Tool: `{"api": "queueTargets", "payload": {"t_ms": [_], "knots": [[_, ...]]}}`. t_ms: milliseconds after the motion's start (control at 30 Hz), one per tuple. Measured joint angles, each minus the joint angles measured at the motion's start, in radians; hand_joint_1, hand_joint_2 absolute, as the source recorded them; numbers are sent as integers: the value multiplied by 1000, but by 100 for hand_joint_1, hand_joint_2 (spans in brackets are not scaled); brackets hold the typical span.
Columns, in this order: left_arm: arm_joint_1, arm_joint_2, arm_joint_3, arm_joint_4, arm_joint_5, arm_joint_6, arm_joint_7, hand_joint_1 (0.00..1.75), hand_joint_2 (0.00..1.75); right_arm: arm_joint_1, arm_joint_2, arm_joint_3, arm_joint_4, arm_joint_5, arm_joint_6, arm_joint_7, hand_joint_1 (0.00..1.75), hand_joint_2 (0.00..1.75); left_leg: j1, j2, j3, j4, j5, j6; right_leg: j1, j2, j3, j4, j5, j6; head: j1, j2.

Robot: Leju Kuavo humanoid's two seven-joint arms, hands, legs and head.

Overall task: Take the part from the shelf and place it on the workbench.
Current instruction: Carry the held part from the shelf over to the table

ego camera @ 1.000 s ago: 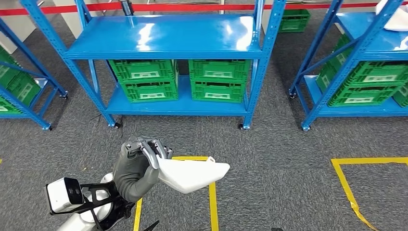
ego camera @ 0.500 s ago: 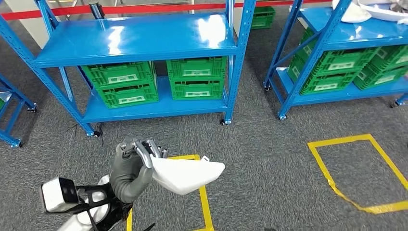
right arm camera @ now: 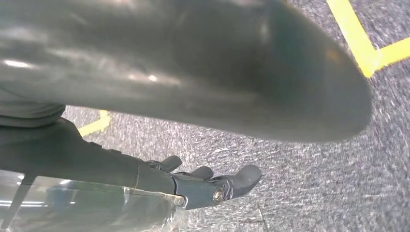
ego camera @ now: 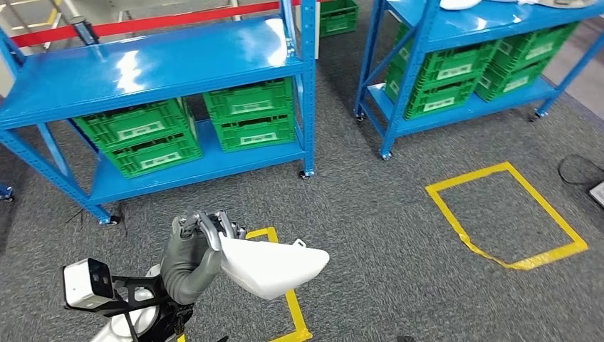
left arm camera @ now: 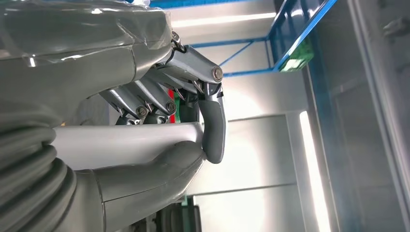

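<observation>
The left hand [ego camera: 203, 235] has its fingers curled over one edge of the white part [ego camera: 274, 267], carrying it low in front of the body above the grey carpet [ego camera: 399, 235], well apart from the blue shelf [ego camera: 142, 71]. It looks like a light, stiff, smooth moulded shell, likely slippery, so a grip on that thick rim seems wise. The left wrist view shows thumb and fingers [left arm camera: 145, 99] clamping the rim [left arm camera: 125, 142]; the right wrist view shows the right hand [right arm camera: 203, 186] hanging with fingers loose, holding nothing.
</observation>
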Motion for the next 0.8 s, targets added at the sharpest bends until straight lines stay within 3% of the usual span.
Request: {"api": "queueTargets", "payload": {"t_ms": [67, 100, 133, 200, 267, 333, 400, 467, 533, 600, 633, 667, 700, 767, 800], "knots": [[8, 3, 3, 1, 1, -5, 0, 175, 175, -5, 0, 0, 0, 2, 0, 3, 0, 0, 6, -24, -57, 139, -64, -8, 1, 20, -5, 2, 4, -4, -1, 0], [12, 4, 4, 1, 1, -7, 0, 175, 175, -7, 0, 0, 0, 3, 0, 4, 0, 0, 7, -27, -74, 180, -74, -9, 2, 31, -8, 3, 5, -4, -1, 0], [14, 6, 4, 1, 1, -7, 0, 175, 175, -8, 1, 0, 0, 4, 0, 5, 0, 0, 8, -30, -73, 180, -62, -8, 2, 43, -9, 4, 7, -3, -1, 0], [17, 6, 7, 2, 1, -9, 0, 175, 175, -10, 1, 0, 0, 6, 0, 6, 0, 0, 9, -49, -17, 66, 7, -2, 2, 66, -9, 6, 9, 0, -1, 0], [20, 7, 12, 2, 1, -12, 0, 175, 175, -17, 4, 0, 0, 9, -2, 6, 0, 0, 11, -89, 42, -58, 53, 7, 3, 86, -14, 7, 14, 8, 0, 0], [23, 7, 18, 1, 4, -22, 4, 175, 175, -21, 6, 0, 0, 12, -8, 6, 0, 0, 9, -104, 57, -96, 55, 15, 2, 105, -25, 7, 23, 22, -2, 0], [24, 7, 21, 1, 7, -38, 11, 175, 175, -21, 6, -1, 0, 12, -16, 6, 0, 0, 8, -84, 60, -107, 62, 25, 0, 112, -36, 6, 29, 34, -5, 0], [24, 3, 22, 1, 9, -54, 20, 175, 175, -21, 6, -3, 0, 10, -24, 2, 0, 0, 10, -60, 63, -120, 74, 37, 4, 71, -64, 52, 6, 35, -2, 0], [23, -3, 21, 3, 6, -70, 31, 175, 175, -25, 6, -7, 0, 4, -37, -4, 0, 0, 8, -34, 59, -124, 80, 44, 7, 23, -128, 183, -55, 28, 0, 0], [21, -12, 20, 7, 2, -81, 42, 175, 175, -25, 7, -12, 0, -2, -50, -8, 0, 0, 4, -8, 53, -123, 82, 47, 6, 13, -179, 302, -96, 31, 1, 0], [18, -18, 19, 9, 0, -85, 46, 175, 175, -23, 7, -14, 0, -3, -56, -10, 0, 0, 2, 5, 51, -122, 83, 48, 6, 11, -177, 308, -95, 37, 1, 0], [15, -23, 19, 11, -1, -87, 49, 175, 175, -22, 7, -16, 0, -4, -61, -11, 0, 0, 2, 16, 50, -120, 83, 47, 6, 7, -151, 269, -80, 44, 1, 0], [11, -27, 18, 12, -2, -89, 51, 175, 175, -20, 7, -18, 0, -4, -65, -13, 0, 0, 1, 28, 50, -117, 82, 46, 7, -5, -105, 194, -56, 50, 1, 0], [0, -34, 17, 15, -2, -91, 53, 175, 175, -21, 5, -24, 0, -2, -72, -17, 0, 0, -4, 47, 47, -110, 78, 40, 12, -41, -23, 51, -19, 45, 1, 0], [-5, -37, 16, 17, -2, -92, 54, 175, 175, -22, 5, -26, 0, 1, -74, -18, 0, 0, -7, 56, 46, -106, 77, 36, 15, -51, -4, 15, -11, 38, 1, 0]]}}
